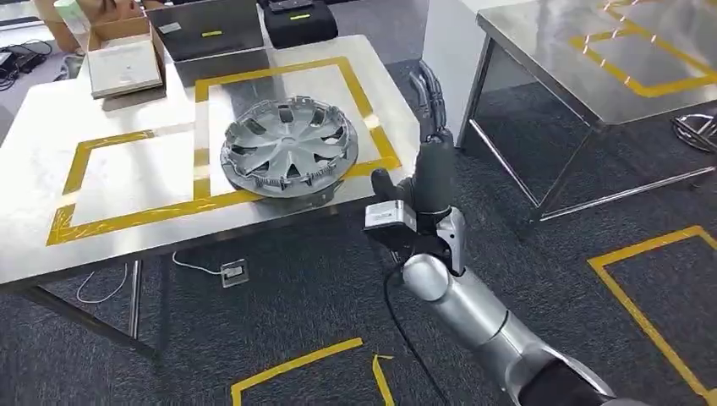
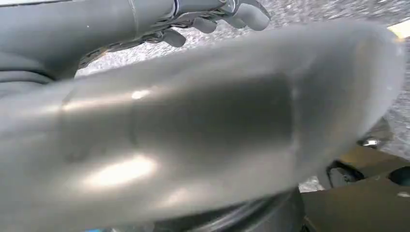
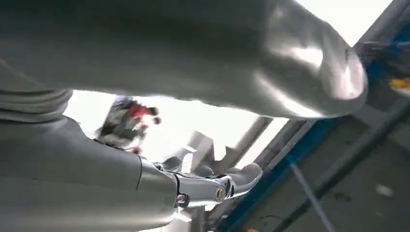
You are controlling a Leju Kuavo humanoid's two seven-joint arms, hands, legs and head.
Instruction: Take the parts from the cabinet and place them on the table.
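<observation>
Head view: where the yellow tape frames (image 1: 279, 76) mark the steel tabletop (image 1: 34, 152), a silver hubcap (image 1: 289, 145) lies flat on it, overlapping the tape between two frames near the front edge.
Right hand, head view: the right hand (image 1: 429, 106) is raised off the tabletop's right corner, just beside it and apart from the hubcap, fingers straight and lying close together, holding nothing.
Other things, head view: an open cardboard box (image 1: 125, 51) and dark cases (image 1: 216, 30) stand at the tabletop's far edge; a second steel table (image 1: 609, 59) stands to the right over grey carpet (image 1: 279, 313).
Left wrist view: the left hand (image 2: 193, 17) is blurred, fingers (image 2: 246, 14) loosely apart over speckled floor, nothing in it.
Right wrist view: the right hand's fingers (image 3: 227, 181) reach out empty toward a bright background.
</observation>
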